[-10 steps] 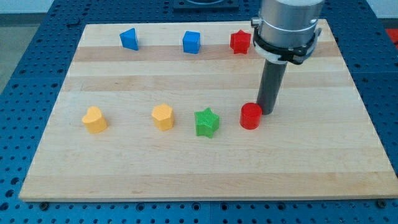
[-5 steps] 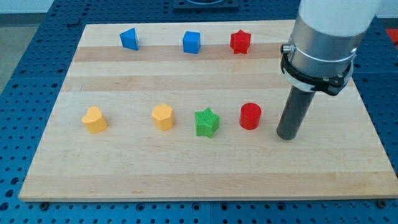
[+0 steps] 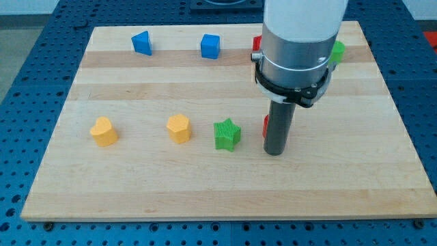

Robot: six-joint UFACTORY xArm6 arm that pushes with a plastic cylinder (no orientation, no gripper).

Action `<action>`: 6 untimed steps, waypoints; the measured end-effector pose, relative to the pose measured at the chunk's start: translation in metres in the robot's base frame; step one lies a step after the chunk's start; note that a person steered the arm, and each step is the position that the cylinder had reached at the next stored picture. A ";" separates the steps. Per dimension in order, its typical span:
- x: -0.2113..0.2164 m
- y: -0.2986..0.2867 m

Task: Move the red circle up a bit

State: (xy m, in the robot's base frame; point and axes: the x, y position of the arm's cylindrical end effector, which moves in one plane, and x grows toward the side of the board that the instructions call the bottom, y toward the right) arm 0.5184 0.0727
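Resting on a pale wooden board (image 3: 136, 184) over blue pegboard (image 3: 27, 82), my tip (image 3: 274, 152) hides the red circle (image 3: 265, 126).

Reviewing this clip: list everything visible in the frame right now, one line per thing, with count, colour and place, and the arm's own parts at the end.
Wooden board: 1, light wood, fills most of the view, on a blue perforated bench.
Blue blocks: 2, near the view's top; one at left, shape unclear, one cube-like toward centre.
Yellow heart: 1, left, middle row.
Yellow block: 1, roughly hexagonal, right of the heart.
Green star: 1, centre, just left of the rod.
Red circle: 1, only a sliver shows behind the rod.
Red block: 1, top, mostly hidden by the arm.
Green block: 1, top right, partly hidden.
My tip: 1, dark rod end, just below the red circle, right of the green star.
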 end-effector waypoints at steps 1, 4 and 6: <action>0.000 0.000; -0.009 0.000; -0.017 0.000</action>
